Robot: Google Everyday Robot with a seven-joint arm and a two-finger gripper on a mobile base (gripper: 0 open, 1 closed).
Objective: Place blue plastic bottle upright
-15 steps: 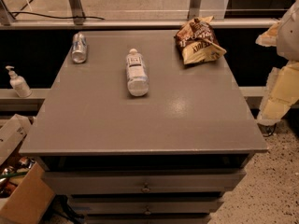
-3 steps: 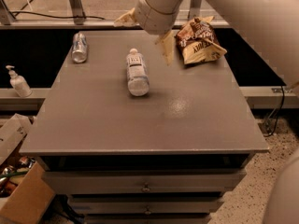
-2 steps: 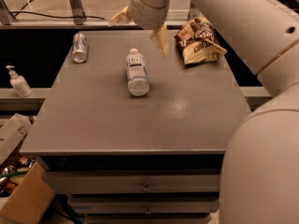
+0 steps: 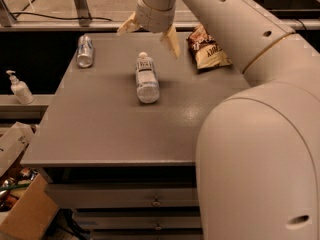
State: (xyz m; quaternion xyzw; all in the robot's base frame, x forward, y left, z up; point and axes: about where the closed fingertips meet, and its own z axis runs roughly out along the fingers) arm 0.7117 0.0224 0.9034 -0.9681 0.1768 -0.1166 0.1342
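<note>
The blue plastic bottle (image 4: 147, 78) lies on its side near the middle back of the grey table (image 4: 110, 129), white cap pointing away from me. My gripper (image 4: 150, 35) hovers above the bottle's cap end, fingers spread wide apart and holding nothing. One finger (image 4: 170, 41) hangs to the right of the cap, the other finger (image 4: 128, 25) reaches out to the left. The white arm fills the right side of the view.
A silver metal can (image 4: 85, 50) lies on its side at the back left of the table. A brown snack bag (image 4: 207, 48) lies at the back right. A white pump-dispenser bottle (image 4: 19, 88) stands on a ledge to the left. Cardboard boxes (image 4: 22, 204) sit on the floor at lower left.
The arm has swung in from the right and the gripper has come to the bottle's cap end. The bottle, can and bag have not moved.
</note>
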